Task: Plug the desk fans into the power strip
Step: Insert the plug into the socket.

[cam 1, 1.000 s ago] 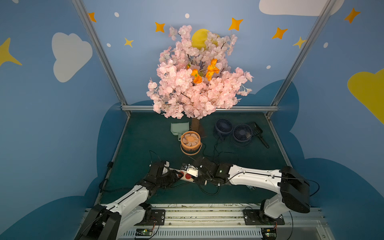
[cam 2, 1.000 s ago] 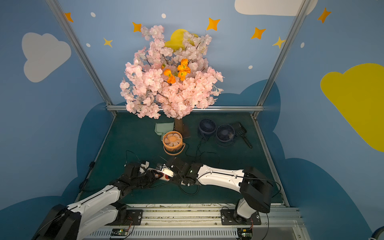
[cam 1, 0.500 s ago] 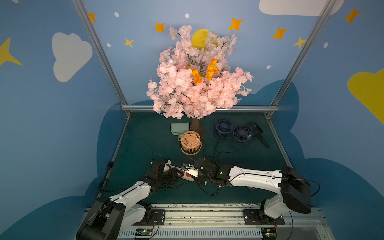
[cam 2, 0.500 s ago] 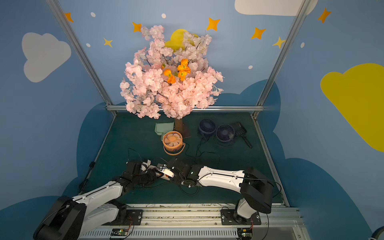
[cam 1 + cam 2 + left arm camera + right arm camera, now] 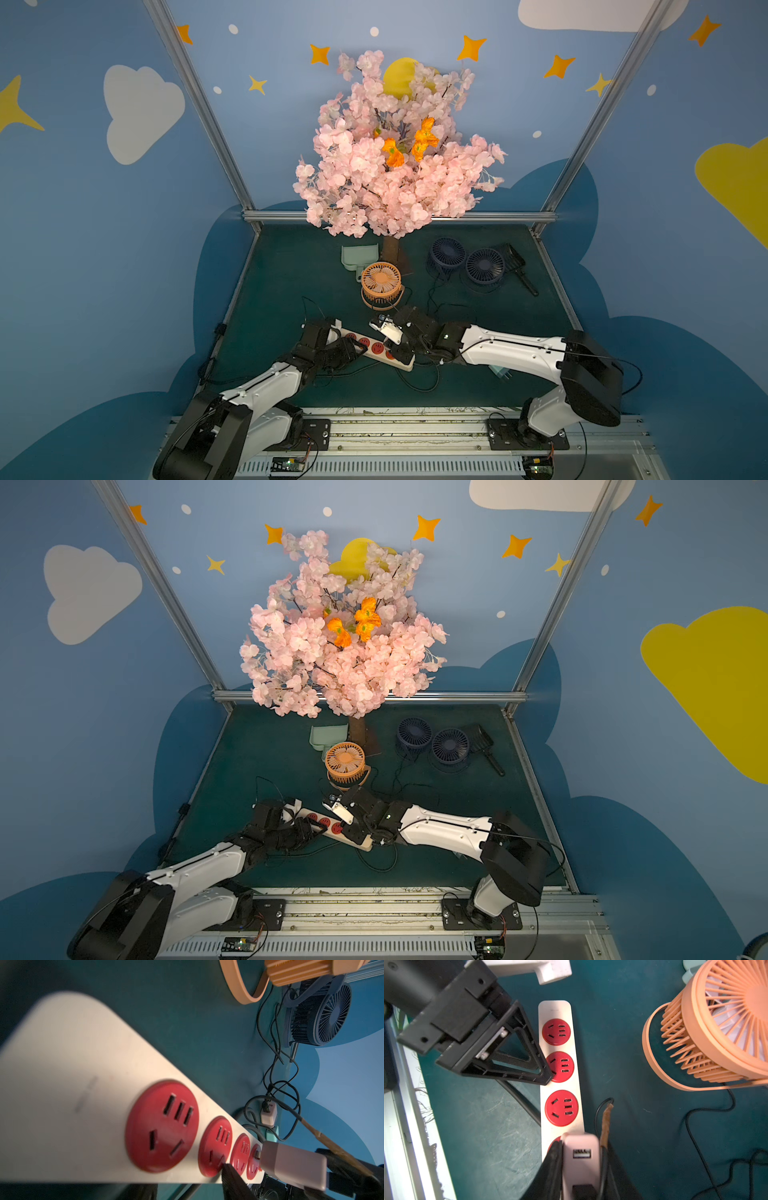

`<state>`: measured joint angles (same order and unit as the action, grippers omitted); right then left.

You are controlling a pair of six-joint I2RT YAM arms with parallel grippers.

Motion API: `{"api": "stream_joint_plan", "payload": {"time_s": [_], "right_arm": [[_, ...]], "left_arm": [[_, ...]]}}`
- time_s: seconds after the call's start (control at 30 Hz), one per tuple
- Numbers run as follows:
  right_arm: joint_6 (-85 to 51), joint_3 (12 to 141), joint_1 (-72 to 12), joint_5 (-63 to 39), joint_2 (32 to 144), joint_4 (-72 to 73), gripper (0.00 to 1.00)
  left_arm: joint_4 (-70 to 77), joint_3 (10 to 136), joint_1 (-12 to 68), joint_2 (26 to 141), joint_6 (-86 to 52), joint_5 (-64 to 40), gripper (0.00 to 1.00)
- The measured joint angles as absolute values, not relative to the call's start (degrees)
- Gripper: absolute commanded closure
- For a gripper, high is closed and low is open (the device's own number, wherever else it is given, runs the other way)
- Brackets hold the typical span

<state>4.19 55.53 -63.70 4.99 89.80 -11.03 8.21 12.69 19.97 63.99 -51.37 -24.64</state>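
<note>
Near the front edge of the dark green worktop (image 5: pixel 291 266), between my two arms, I see the power strip (image 5: pixel 376 348) lying flat and slanted, its four round red sockets facing up. My right pincer (image 5: pixel 581 1165) is pinching a pale pink USB adapter (image 5: pixel 580 1159), one black finger on either side of it, and holds it right over the last socket at the end of the strip nearest that arm; in the left wrist view the adapter (image 5: pixel 293 1164) sits just at that socket's face, but I cannot tell whether its prongs are seated. A black cable with a brown taped stretch (image 5: pixel 605 1124) runs beside the adapter. My left pincer (image 5: pixel 544 1076) reaches in from the other side, and one triangular black finger tip touches the near edge of the strip at the second socket. Its other finger is visible with a gap between the two, so that pincer is spread. In both top views the orange desk fan (image 5: pixel 381 286) stands just behind the strip, upright on its ring stand, with thin black cords looping across the mat. Farther back and toward my right are two dark blue fans (image 5: pixel 465 259) side by side, and a pink blossom tree (image 5: pixel 395 166) rises at the rear centre.
</note>
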Motion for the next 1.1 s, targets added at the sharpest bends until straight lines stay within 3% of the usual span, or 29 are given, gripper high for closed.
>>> {"api": "stream_joint_plan", "payload": {"time_s": [1.1], "right_arm": [[-9.52,50.63,-69.34,16.16,90.83,-2.42,1.00]], "left_arm": [[14.11,14.35,18.68,71.48,-50.09,-28.47,0.53]]}}
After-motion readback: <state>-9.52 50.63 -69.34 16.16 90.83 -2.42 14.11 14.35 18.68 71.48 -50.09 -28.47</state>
